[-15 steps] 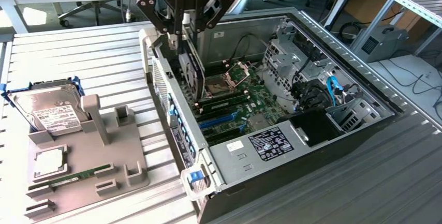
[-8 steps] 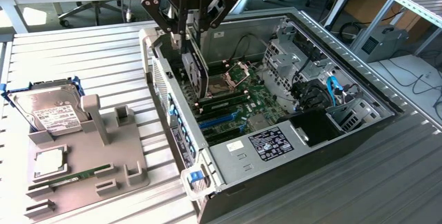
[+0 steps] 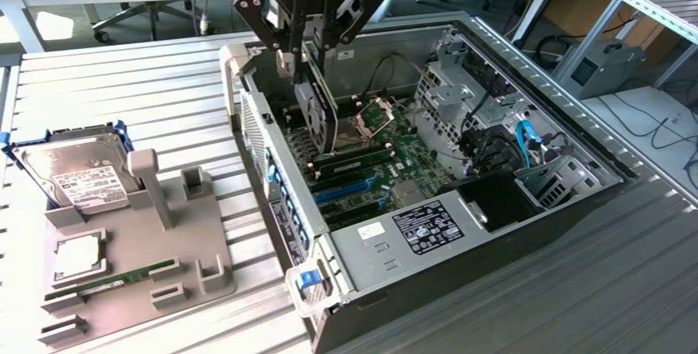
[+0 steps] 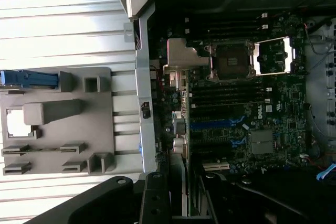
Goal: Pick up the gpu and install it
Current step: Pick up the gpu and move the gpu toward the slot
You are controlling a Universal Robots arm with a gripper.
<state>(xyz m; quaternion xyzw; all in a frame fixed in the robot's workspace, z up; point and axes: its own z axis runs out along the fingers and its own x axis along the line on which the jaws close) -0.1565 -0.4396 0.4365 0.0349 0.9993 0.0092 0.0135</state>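
Note:
The gpu (image 3: 319,117), a thin black card seen edge-on, hangs upright over the rear of the open computer case (image 3: 551,231). My gripper (image 3: 309,60) is shut on the card's top edge, and the card's lower end is still well above the motherboard. In the wrist view the gpu (image 4: 177,182) runs as a narrow pale-edged strip out from between the black fingers (image 4: 155,203). It points along the case's rear wall, beside the blue expansion slots (image 4: 218,125). The same blue slots (image 3: 346,188) lie below and towards the exterior view's right of the card.
A grey parts holder (image 3: 185,239) lies at the exterior view's left of the case, carrying a silver hard drive (image 3: 71,172) and a green memory stick (image 3: 120,279). The processor socket (image 4: 231,61), cables and drive cages (image 3: 469,92) crowd the case's interior.

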